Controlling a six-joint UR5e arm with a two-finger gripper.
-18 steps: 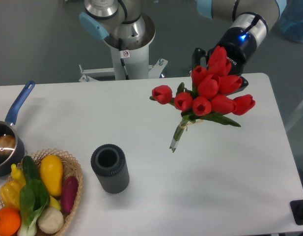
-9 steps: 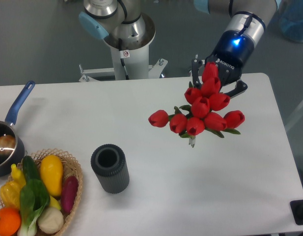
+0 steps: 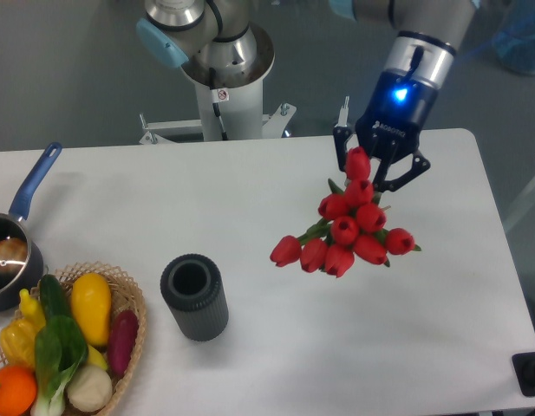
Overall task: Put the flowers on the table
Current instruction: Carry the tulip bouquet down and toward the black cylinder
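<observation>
The flowers (image 3: 345, 227), a bunch of red tulips, hang above the right half of the white table (image 3: 250, 199), blooms pointing toward the camera and down. Their stems are mostly hidden behind the blooms. My gripper (image 3: 380, 169) is just behind and above the bunch, its black fingers on either side of the top of it, shut on the flowers. The blue light on the wrist glows above the fingers.
A dark grey cylinder (image 3: 194, 296) stands upright left of centre. A wicker basket (image 3: 120, 290) of vegetables and fruit sits at the front left corner. A blue-handled pot (image 3: 11, 251) is at the left edge. The robot base (image 3: 224, 78) is behind the table.
The arm has swung the bunch over: the stems, which pointed down-left, are now hidden, and the blooms have dropped lower and tipped toward the table. The wrist turned more upright.
</observation>
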